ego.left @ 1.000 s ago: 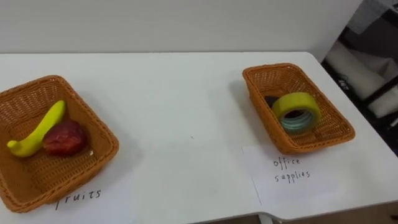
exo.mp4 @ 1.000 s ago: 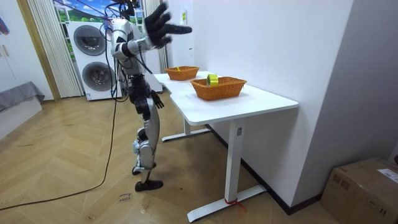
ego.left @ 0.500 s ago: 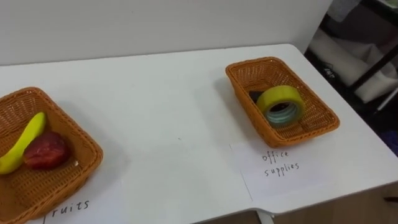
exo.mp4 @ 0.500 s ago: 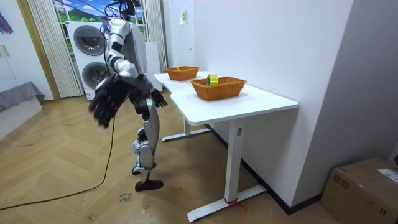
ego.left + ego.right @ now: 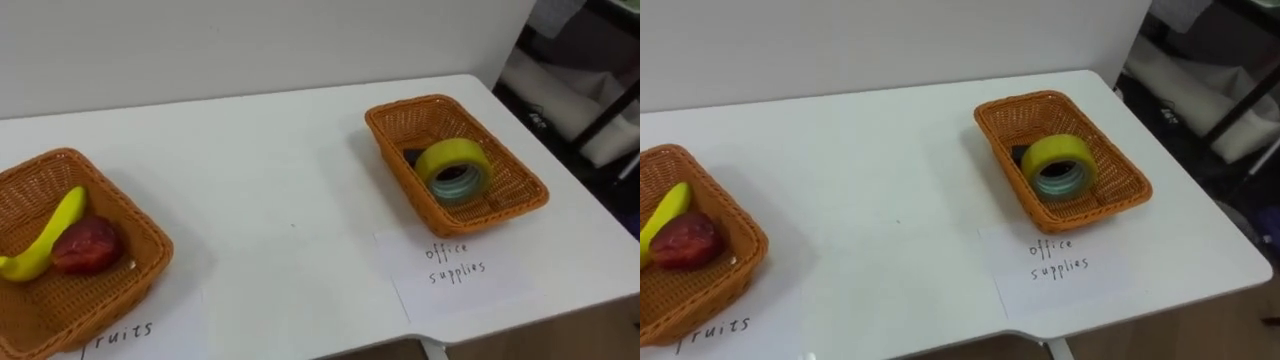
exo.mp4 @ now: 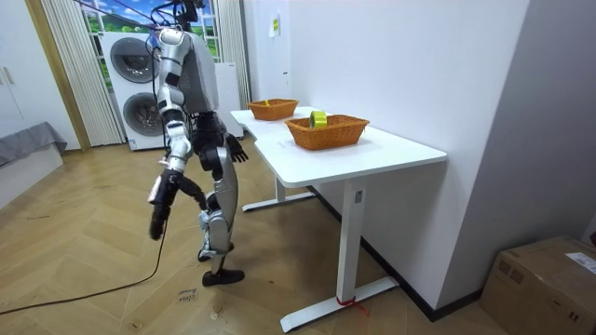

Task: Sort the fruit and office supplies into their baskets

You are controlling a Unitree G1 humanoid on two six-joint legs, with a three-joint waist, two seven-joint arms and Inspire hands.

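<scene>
Home setting: stacked washing machines (image 6: 140, 107), curtains (image 6: 65, 65), herringbone wood floor (image 6: 112, 288), white desk (image 6: 372, 154).

Between the fruit basket (image 5: 150, 270) on my left and the office-supplies basket (image 5: 500, 212) on my right, the white table (image 5: 290, 180) lies bare and wide; I could cross it freely. The wall (image 5: 250, 40) closes the far edge. Each basket's wicker wall has to be cleared from above. A yellow tape roll (image 5: 453, 163) takes up the middle of the right one. A banana (image 5: 45, 240) and a red fruit (image 5: 88, 245) crowd the left one's far side.
</scene>
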